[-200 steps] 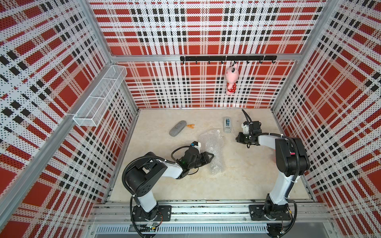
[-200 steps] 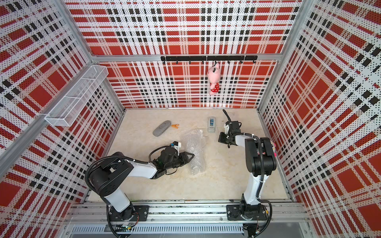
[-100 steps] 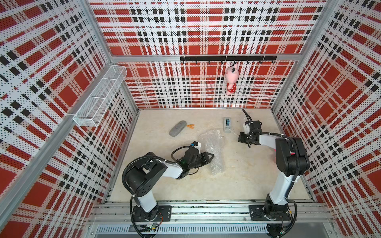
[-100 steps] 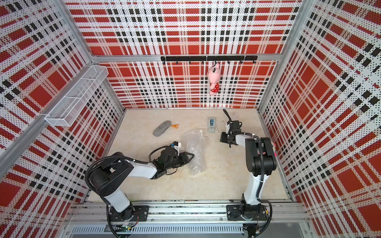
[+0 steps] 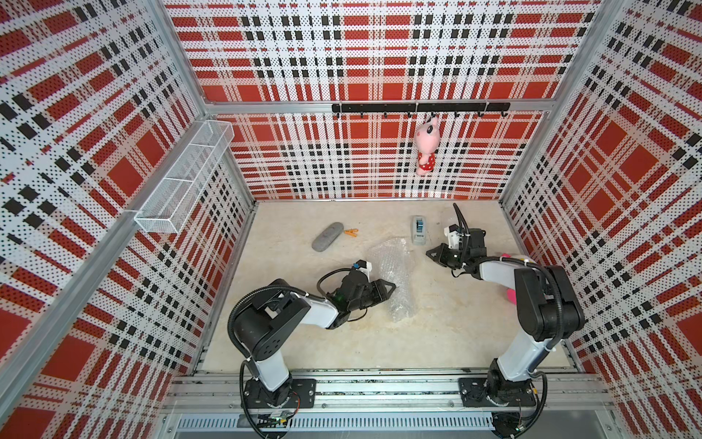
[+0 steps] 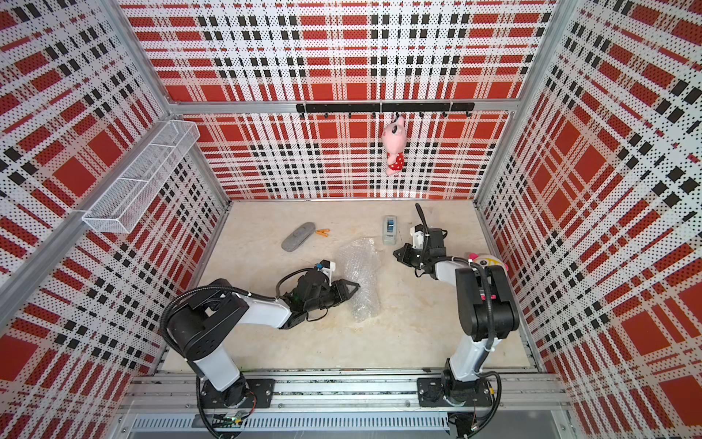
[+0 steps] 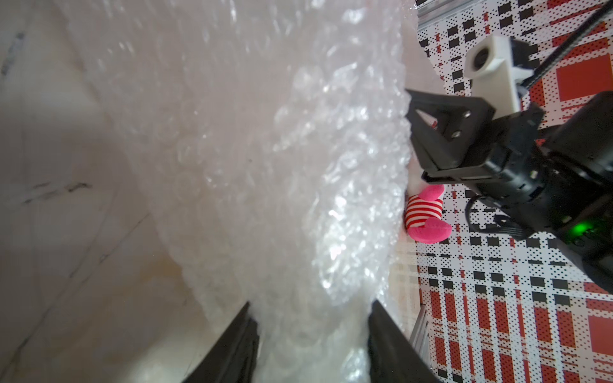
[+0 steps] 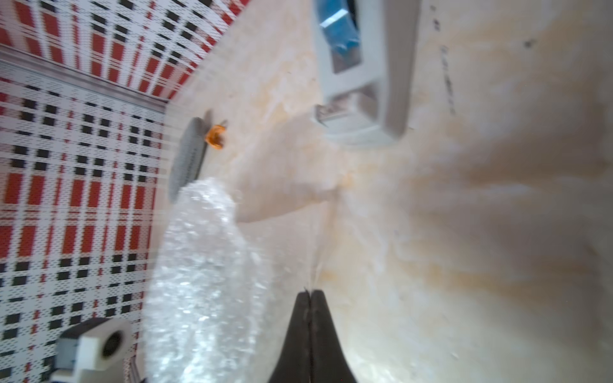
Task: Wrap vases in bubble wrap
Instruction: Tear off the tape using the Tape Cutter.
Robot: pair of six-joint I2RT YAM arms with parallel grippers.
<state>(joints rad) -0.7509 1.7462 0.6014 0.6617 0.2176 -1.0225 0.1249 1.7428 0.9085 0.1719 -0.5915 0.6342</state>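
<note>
The bubble wrap (image 5: 393, 273) (image 6: 359, 273) lies mid-table as a long, rolled, shiny bundle. What is inside it is hidden, and no vase shows bare in any view. My left gripper (image 5: 391, 287) (image 7: 310, 308) reaches in from the left and is part open across the near part of the bundle (image 7: 265, 165), one jaw on each side. My right gripper (image 5: 429, 252) (image 8: 310, 291) hovers low to the right of the bundle's far end, jaws pressed together. A thin clear strip of tape (image 8: 323, 238) runs from its tips toward the tape dispenser (image 8: 361, 83).
The grey tape dispenser (image 5: 418, 230) stands just behind the right gripper. A grey oval case (image 5: 327, 236) and an orange clip (image 5: 351, 232) lie at the back left. A pink plush (image 5: 426, 148) hangs on the back wall. A striped toy (image 6: 484, 260) lies by the right wall.
The right gripper has shifted slightly near the tape dispenser. The left gripper and the bundle have not moved.
</note>
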